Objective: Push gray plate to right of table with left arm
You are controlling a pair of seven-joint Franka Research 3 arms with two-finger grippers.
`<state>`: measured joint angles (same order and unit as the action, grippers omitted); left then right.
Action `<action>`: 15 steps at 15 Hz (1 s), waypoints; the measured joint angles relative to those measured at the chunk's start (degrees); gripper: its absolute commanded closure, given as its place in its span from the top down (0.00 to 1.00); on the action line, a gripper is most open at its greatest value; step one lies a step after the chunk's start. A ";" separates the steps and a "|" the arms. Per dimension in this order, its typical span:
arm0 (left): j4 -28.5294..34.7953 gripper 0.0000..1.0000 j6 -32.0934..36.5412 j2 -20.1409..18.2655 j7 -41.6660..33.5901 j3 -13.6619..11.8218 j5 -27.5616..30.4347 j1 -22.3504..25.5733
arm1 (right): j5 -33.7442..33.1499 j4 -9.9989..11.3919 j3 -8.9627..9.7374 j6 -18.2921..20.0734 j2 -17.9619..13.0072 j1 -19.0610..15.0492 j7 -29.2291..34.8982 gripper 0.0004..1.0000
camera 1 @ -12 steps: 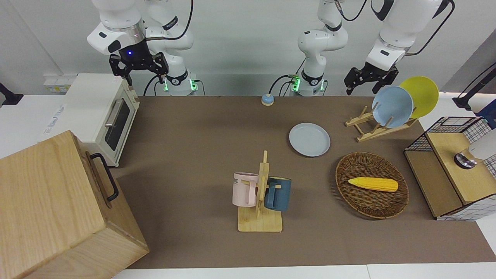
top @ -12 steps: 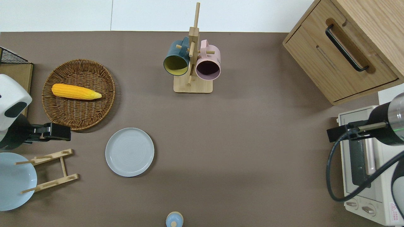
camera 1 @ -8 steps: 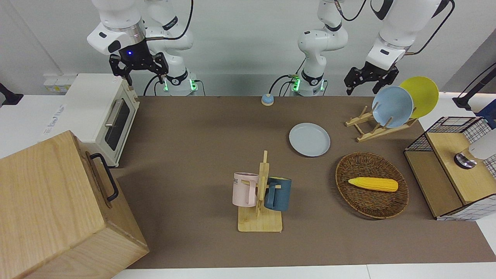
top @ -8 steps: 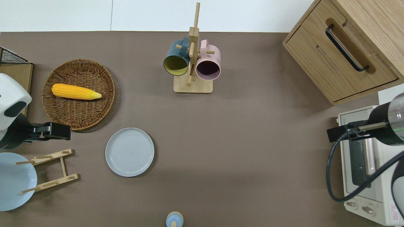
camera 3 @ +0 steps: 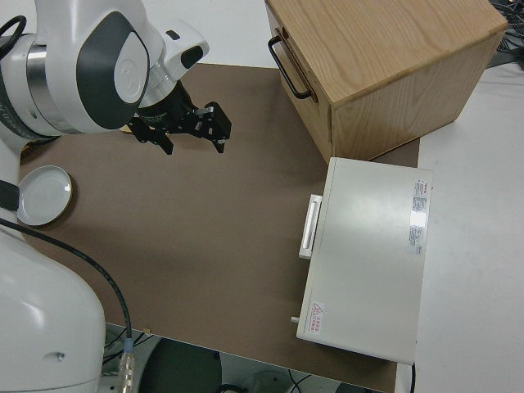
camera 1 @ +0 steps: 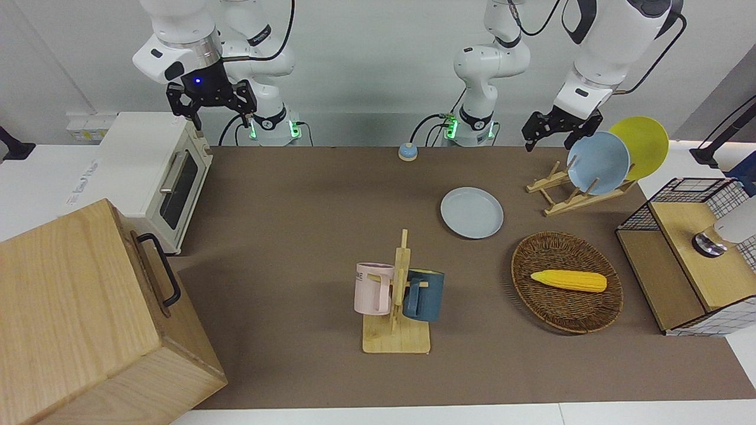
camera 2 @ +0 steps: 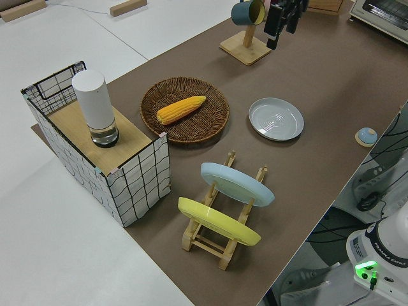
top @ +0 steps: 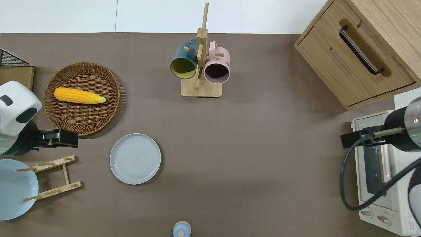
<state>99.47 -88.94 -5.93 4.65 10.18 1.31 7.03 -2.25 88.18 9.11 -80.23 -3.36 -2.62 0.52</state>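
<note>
A: Brown matte surface (top: 263,148), gray plate (top: 135,158) lying flat on it, near the wicker basket (top: 82,98), on the side closer to the robots and toward the right arm's end.

B: Handling?

A: Probably rigid, light, slides easily on that cover. No grasp needed; push the low rim on the edge nearest the wooden rack (top: 52,179).

B: Left gripper (top: 67,138)?

A: In the air at the basket's edge, fingers spread. Right arm parked.
</note>
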 measured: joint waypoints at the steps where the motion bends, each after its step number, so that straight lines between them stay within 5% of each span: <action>1: 0.06 0.99 -0.08 0.00 0.00 -0.02 0.00 0.00 | 0.00 0.00 0.00 0.00 0.00 0.00 0.00 1.00; 15: 9.33 0.99 -8.89 0.16 1.69 -0.38 0.39 0.51 | 0.00 0.00 0.00 0.00 0.00 0.00 0.00 1.00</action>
<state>108.80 -97.83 -5.77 6.34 9.80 1.70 7.53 -2.25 88.18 9.11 -80.23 -3.36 -2.62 0.52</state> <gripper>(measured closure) 0.009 0.004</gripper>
